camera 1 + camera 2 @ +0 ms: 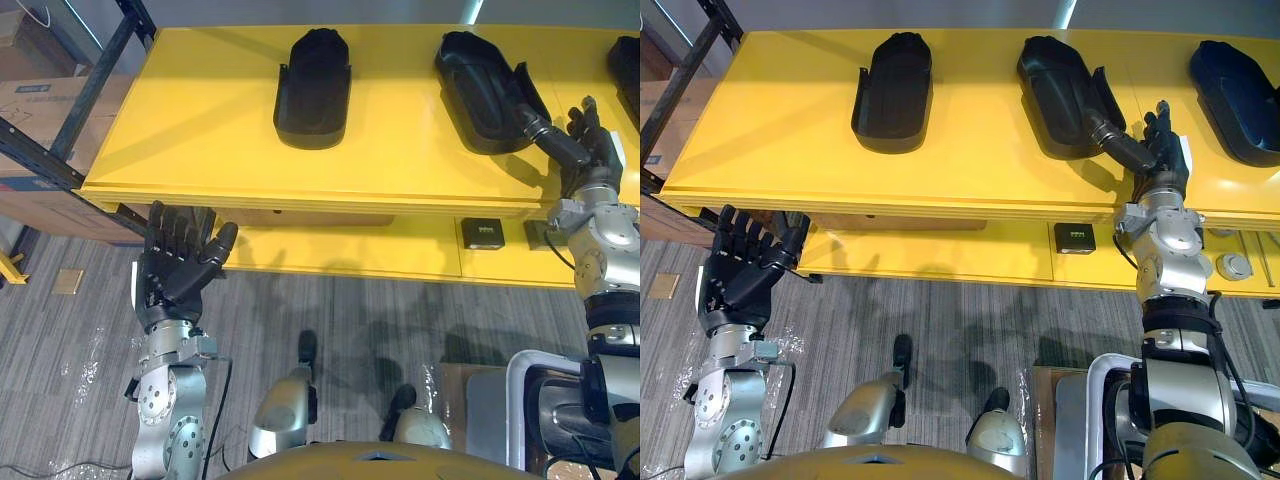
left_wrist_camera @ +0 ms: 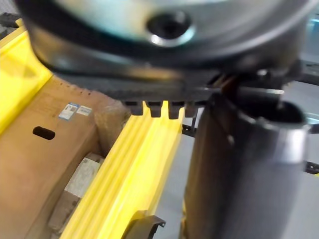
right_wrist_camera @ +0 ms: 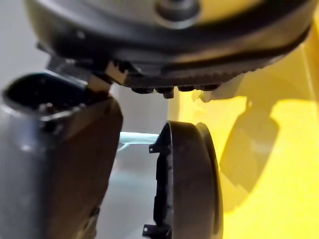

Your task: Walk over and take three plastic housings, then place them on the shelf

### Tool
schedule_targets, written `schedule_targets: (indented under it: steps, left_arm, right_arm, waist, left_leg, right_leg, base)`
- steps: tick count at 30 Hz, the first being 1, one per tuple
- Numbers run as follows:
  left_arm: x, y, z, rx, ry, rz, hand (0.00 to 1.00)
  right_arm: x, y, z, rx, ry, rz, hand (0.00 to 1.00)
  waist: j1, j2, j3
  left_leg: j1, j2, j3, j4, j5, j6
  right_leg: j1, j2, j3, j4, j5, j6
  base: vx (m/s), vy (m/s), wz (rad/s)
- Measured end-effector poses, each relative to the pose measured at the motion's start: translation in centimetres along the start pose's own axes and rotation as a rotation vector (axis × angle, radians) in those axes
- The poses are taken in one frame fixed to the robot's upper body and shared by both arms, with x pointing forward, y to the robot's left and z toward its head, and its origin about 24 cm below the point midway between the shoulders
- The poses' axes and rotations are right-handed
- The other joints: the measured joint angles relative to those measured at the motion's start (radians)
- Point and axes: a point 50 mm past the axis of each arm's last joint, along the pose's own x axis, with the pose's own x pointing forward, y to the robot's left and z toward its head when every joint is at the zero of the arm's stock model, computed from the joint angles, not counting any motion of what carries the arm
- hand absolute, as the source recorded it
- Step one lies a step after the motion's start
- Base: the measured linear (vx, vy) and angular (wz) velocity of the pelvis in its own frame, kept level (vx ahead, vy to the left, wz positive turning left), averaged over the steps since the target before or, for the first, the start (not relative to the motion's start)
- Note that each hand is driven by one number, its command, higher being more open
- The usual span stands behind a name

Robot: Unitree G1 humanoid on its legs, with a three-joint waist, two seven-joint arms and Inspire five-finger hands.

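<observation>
eyes: head cams, down onto shelf (image 1: 200, 150), same scene, slight offset | wrists: v close, both see shelf

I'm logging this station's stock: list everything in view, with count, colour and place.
housings: three, black, in a row on the shelf top: left housing, middle housing, right housing.
shelf: one, yellow, two levels.
small boxes: two, black, lower level.
round part: one, grey, lower level, right.
cardboard boxes: several, brown, left of the shelf.
rack frame: one, dark blue, left.
bin: one, whitish, floor, lower right.
left hand: one, dark, fingers open, below the shelf's front edge.
right hand: one, dark, fingers open, beside the middle housing's near end.
</observation>
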Motion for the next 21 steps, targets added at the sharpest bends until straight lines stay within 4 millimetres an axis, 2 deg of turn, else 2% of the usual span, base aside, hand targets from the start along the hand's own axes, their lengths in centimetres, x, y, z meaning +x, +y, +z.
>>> schedule_targets:
  steps: [17, 21]
  left_arm:
    - [0.1, 0.3, 0.4, 0.034, -0.007, -0.027, 1.00]
    - [0.1, 0.3, 0.4, 0.036, -0.007, -0.030, 1.00]
  right_arm:
    - [-1.7, 0.2, -1.3, -0.023, 0.005, 0.088, 1.00]
    - [-2.6, 0.7, -2.1, -0.017, 0.016, 0.124, 1.00]
  waist:
    - [0.003, -0.015, -0.002]
    - [0.003, -0.033, -0.012]
  left_leg:
    - [0.002, 0.000, -0.001, 0.000, 0.000, 0.000]
    - [0.002, 0.001, -0.003, 0.000, -0.001, -0.001]
  right_leg:
    - [0.004, 0.001, -0.002, -0.001, 0.000, -0.001]
    - [0.005, 0.001, -0.003, -0.001, -0.001, -0.002]
  base:
    - [0.00, 0.000, 0.00]
    - [0.00, 0.000, 0.00]
